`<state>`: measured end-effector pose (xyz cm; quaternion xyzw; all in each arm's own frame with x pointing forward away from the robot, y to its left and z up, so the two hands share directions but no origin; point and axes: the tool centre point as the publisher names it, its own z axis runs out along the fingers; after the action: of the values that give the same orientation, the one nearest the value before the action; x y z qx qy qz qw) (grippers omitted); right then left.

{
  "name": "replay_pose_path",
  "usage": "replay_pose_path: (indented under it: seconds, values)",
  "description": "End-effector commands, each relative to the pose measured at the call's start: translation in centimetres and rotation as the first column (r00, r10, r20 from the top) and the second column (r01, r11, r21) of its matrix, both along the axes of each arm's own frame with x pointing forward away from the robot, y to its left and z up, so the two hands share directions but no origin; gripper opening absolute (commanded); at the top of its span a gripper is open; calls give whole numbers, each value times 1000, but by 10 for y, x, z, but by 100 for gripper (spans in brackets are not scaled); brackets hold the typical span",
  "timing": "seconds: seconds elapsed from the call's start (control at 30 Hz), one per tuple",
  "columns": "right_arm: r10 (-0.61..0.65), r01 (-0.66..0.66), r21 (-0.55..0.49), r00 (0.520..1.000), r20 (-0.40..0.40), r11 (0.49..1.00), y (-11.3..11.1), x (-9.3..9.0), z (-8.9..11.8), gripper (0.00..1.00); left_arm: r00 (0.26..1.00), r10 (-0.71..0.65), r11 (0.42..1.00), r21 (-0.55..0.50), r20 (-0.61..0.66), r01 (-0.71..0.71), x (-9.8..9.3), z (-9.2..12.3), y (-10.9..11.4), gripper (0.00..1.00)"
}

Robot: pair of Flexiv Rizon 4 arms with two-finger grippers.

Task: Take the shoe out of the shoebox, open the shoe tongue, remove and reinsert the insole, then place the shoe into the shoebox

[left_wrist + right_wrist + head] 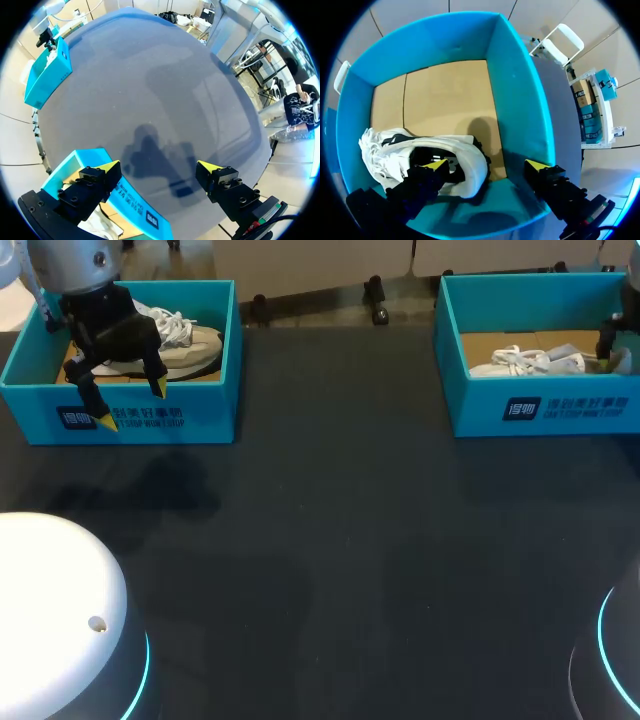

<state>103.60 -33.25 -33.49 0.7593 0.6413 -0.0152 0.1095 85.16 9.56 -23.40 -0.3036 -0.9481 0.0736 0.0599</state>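
A white shoe (525, 362) lies in the right blue shoebox (560, 405). In the right wrist view my right gripper (485, 164) hangs open just above that white shoe (470, 152). One finger is over the shoe's opening and the other stands by the right shoebox's wall (520, 90); neither grips it. A beige and white shoe (185, 340) lies in the left blue shoebox (150, 415). My left gripper (132, 405) hovers open over that box's front wall, holding nothing. In the left wrist view the left gripper (159, 167) straddles the left shoebox's front wall (135, 205).
The dark table (330, 560) stretches between and in front of the two boxes. The right shoebox (47, 75) shows far across the table in the left wrist view. White rounded robot bases sit at the near corners.
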Motion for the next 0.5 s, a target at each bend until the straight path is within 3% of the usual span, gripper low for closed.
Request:
replay_pose_path:
  seconds: [0.03,0.27,0.5]
  values:
    - [-5,5,0,1000,3,1000,3,-4,18,100,1000,0,1000,2,1,0,-1,1,0,100]
    - [-14,14,23,1000,-12,1000,15,-11,59,100,1000,0,1000,2,1,0,-1,1,0,100]
    - [-14,15,83,1000,-18,996,39,-34,101,100,1000,0,1000,2,1,0,-1,1,0,100]
